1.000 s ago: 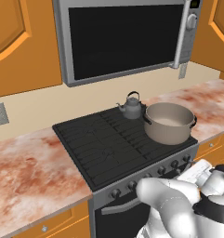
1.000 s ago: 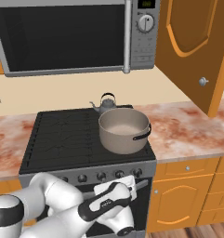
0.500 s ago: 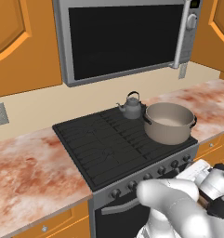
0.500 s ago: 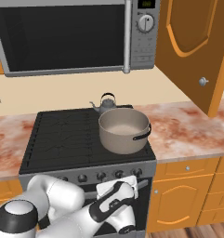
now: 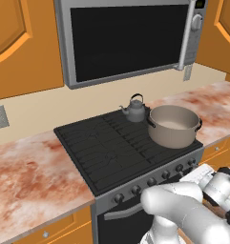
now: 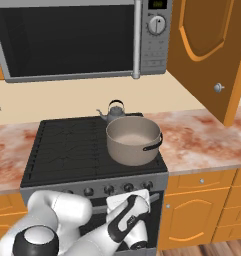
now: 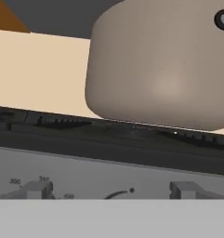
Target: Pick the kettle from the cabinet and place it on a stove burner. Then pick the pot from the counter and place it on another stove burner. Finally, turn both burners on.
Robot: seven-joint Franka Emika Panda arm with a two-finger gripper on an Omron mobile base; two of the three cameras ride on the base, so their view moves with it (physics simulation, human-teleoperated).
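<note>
- Now your stove burners (image 5: 107, 147) fill centre frame, carrying both vessels.
- Your pot (image 5: 174, 125) sits right of centre, the kettle (image 5: 134, 109) just behind it.
- Your arm has dropped toward the knobs (image 6: 108, 189); jaws spread wide, empty.

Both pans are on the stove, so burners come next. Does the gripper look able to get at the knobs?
Probably yes: the gripper sits low at the stove front, and the knobs lie just ahead with nothing between.
</note>
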